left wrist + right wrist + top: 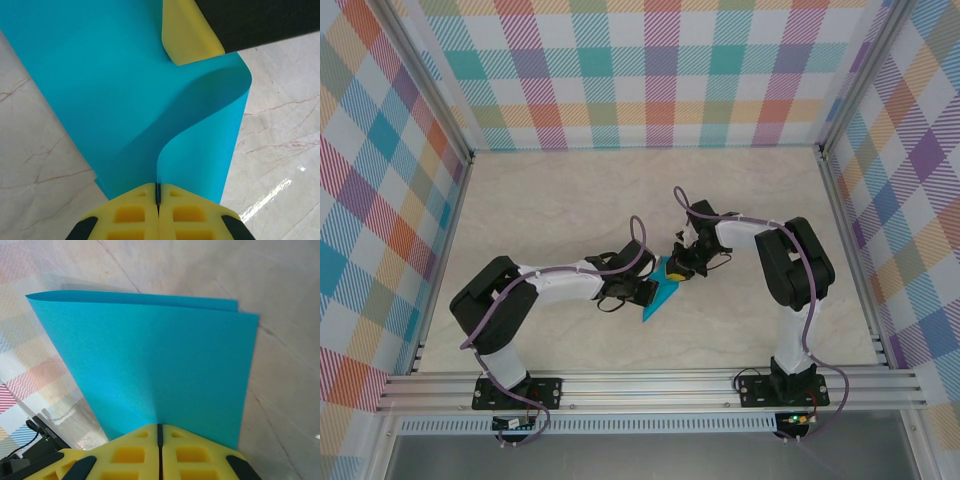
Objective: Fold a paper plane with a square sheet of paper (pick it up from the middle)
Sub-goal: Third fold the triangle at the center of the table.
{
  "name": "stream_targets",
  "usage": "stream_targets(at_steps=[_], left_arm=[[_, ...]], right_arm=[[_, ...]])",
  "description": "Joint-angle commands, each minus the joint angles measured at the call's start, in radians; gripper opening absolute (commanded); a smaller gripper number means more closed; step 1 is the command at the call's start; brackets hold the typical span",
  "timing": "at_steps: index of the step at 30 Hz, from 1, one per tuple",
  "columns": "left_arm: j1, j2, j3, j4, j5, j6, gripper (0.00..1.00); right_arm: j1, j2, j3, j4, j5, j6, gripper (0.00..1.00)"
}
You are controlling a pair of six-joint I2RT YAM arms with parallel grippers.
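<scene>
Mid-table, square sheet of paper (657, 298), edges pinched, open tabletop (570, 200) around

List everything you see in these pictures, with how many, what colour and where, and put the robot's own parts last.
sheet of paper: one, teal-blue, partly folded, mid-table between both hands
table: one, beige marble pattern, under everything
walls: three, pastel plaid, back and both sides
rail: one, silver metal, near edge
cables: several, purple, along the arms
left arm, right arm: two, black and white, bases on the rail
left hand: one, yellow pads, shut on the paper
right hand: one, yellow pads, shut on the paper
</scene>
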Motion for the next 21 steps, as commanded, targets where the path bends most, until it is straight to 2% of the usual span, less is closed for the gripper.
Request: stream_targets(at_steps=[1,21], left_arm=[[0.013,0.015,0.03,-0.023,-0.015,0.016,0.0],[0.013,0.057,0.008,-0.018,-0.039,0.015,0.0]], right_arm=[[0.006,0.035,-0.001,-0.036,0.044,-0.01,0.07],[0.012,0.027,-0.006,-0.033,0.043,-0.005,0.08]])
